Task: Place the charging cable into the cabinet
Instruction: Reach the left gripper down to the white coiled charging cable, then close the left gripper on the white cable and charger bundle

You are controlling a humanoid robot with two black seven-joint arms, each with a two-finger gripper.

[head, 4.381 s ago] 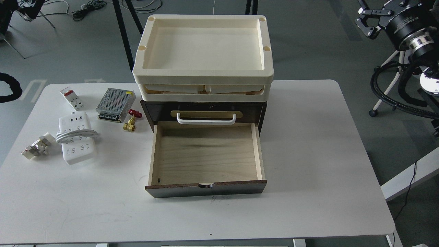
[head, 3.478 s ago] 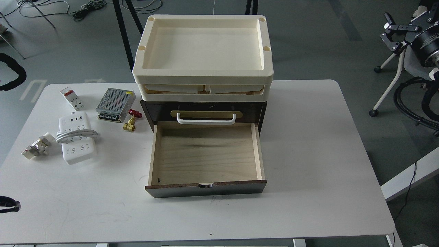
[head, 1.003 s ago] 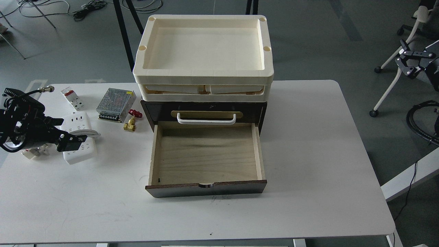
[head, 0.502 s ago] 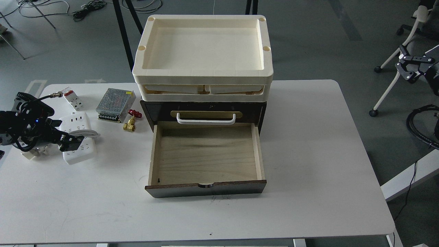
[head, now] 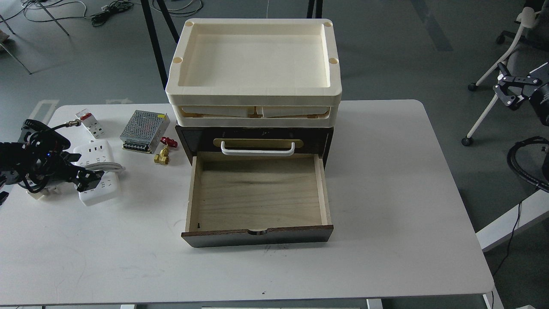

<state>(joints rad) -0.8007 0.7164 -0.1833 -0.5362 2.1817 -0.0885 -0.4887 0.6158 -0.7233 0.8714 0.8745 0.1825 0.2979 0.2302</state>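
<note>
- Table point(head: 386, 193): white top carrying the cabinet at centre and a group of small parts at left.
- Cabinet point(head: 188, 141): dark brown wooden unit. Its lower drawer point(head: 257, 193) is pulled fully out toward the viewer; the pale plywood floor is bare. A white bar handle point(head: 257, 149) sits on the closed front above the drawer.
- Trays point(head: 255, 92): cream plastic, stacked on top of the cabinet; the uppermost one is open to view.
- Cable point(head: 101, 171): white power strip with its cord looped round the middle, lying flat on the table left of the cabinet, well apart from the drawer.
- Left gripper point(head: 88, 180): low over the near left part of the strip, beside the cord loop. It is dark and seen obliquely; its fingers cannot be told apart, so neither its opening nor any grip on the strip can be judged.
- Right gripper point(head: 505, 88): raised off the table at the right edge of the view, above the floor, fingers parted with nothing between them.
- Power supply point(head: 143, 125): silver perforated box behind the strip.
- Breaker point(head: 89, 121): small white-and-red block at far left.
- Valve point(head: 164, 152): brass body with red handle, between power supply and cabinet.
- Plug point(head: 38, 192): small pale part, half hidden by the left arm.
</note>
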